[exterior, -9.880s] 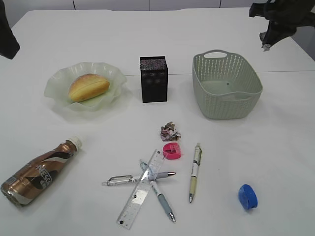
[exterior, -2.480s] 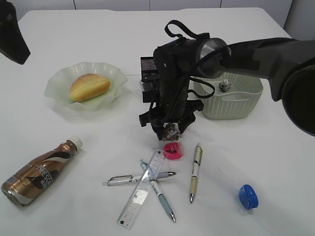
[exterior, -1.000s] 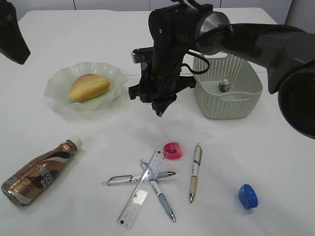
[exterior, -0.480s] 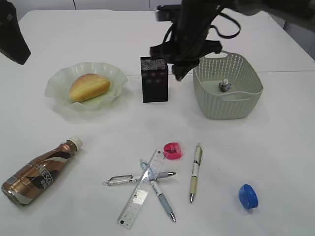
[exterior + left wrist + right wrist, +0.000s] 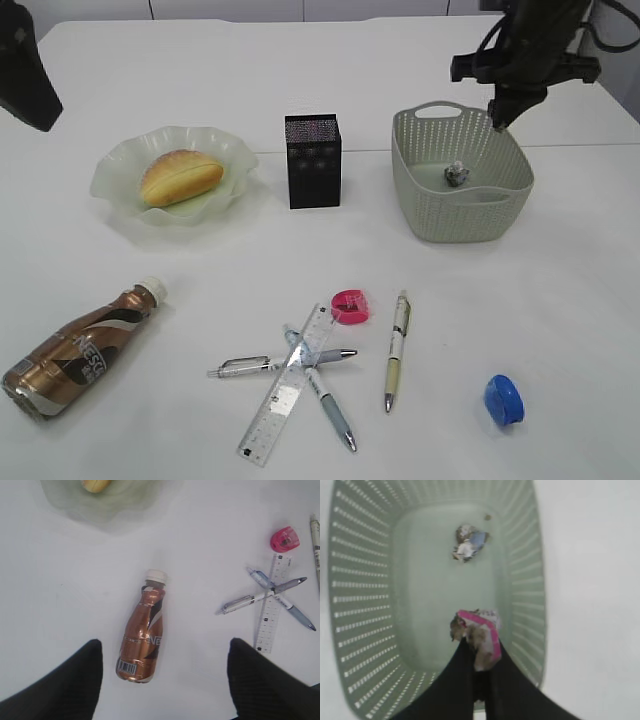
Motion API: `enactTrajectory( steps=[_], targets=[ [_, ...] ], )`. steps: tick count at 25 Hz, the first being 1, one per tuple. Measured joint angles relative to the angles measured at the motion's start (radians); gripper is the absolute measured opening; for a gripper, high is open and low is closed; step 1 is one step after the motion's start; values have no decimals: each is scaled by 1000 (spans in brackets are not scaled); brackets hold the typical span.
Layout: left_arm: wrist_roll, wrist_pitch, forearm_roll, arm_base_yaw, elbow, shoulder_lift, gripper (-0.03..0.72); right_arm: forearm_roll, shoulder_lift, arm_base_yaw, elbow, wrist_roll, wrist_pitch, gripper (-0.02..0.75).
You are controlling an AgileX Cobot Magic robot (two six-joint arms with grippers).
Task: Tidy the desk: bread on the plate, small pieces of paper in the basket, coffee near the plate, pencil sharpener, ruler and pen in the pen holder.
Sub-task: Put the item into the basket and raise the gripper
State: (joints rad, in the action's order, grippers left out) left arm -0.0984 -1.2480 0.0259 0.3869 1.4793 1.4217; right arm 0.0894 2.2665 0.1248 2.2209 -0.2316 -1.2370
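Observation:
My right gripper [image 5: 480, 645] is shut on a small piece of paper [image 5: 481, 630], a crumpled whitish wad with a pink stripe. It hangs over the grey-green basket [image 5: 440, 215]. Another wad [image 5: 468, 542] lies on the basket floor [image 5: 430, 605]. In the exterior view that gripper [image 5: 497, 118] is above the basket's far right corner. My left gripper [image 5: 165, 647] stands open high above the lying coffee bottle [image 5: 144, 630], apart from it. The bread [image 5: 180, 177] rests on the green plate [image 5: 120, 190]. The black pen holder [image 5: 313, 160] stands between plate and basket.
On the desk's front lie the clear ruler [image 5: 290, 385], crossed pens [image 5: 325, 395], a cream pen [image 5: 397, 350], a pink pencil sharpener [image 5: 350, 305] and a blue one [image 5: 503, 399]. The coffee [image 5: 80, 350] lies at the front left.
The right gripper, still shut on the paper wad, has swung up and to the right, from in front of the pen holder to above the basket. The left gripper has not moved.

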Motion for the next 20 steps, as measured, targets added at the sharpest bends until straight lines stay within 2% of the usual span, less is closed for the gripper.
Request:
enactTrajectory(
  steps=[5, 10, 13, 15, 17, 20],
  targets=[
    [0, 0, 0, 0, 0, 0, 560, 0, 0, -21, 0, 0, -2, 18],
    [0, 0, 0, 0, 0, 0, 559, -47, 22, -17, 0, 2, -2, 20],
    [0, 0, 0, 0, 0, 0, 560, -58, 38, -13, 0, 2, -4, 47],
    [0, 0, 0, 0, 0, 0, 560, -63, 38, -11, 0, 6, -4, 96],
    [0, 0, 0, 0, 0, 0, 560, -62, 38, -11, 0, 7, -4, 181],
    [0, 0, 0, 0, 0, 0, 559, -67, 38, -11, 0, 10, -5, 350]
  ],
)
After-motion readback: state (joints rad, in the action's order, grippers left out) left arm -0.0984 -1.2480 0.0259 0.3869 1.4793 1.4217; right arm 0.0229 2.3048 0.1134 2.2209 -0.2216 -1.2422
